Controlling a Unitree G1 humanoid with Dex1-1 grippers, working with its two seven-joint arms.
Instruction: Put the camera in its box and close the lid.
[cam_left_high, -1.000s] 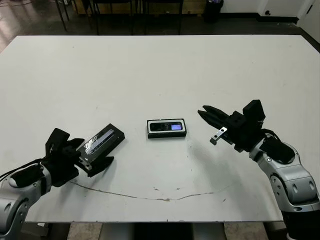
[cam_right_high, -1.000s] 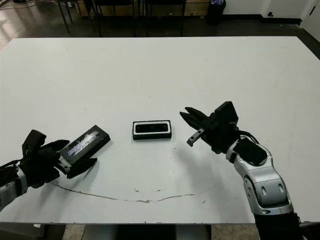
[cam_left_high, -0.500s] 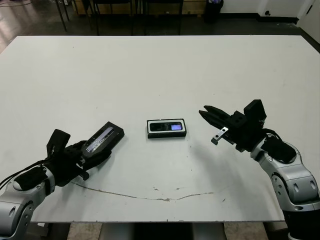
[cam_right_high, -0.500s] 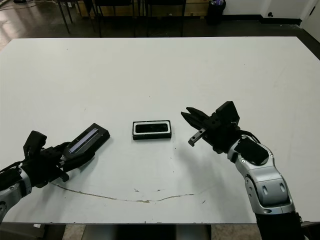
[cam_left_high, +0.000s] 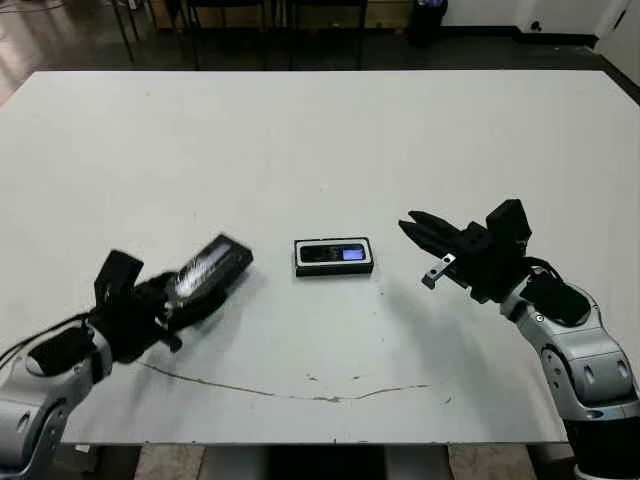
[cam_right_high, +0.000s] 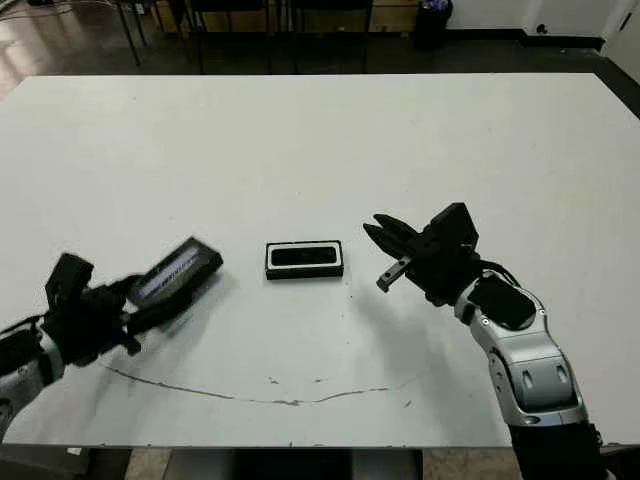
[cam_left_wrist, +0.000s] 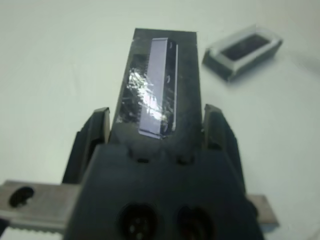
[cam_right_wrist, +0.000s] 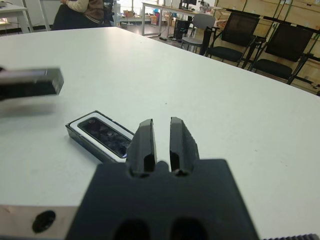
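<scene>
Table: white, faint crack line along near edge.
Box: mid-table, flat, white lining showing.
Camera: lying inside box, glossy black side facing up.
Lid: black with pale strip, raised off table and tilted, left of box, well apart from it.
Left gripper: fingers clamped on lid's two long edges.
Right gripper: fingers nearly pressed together, holding nothing, hovering just right of box, pointing toward it.

Black lid with pale, perhaps silvery strip, white-lined black box, white table
</scene>
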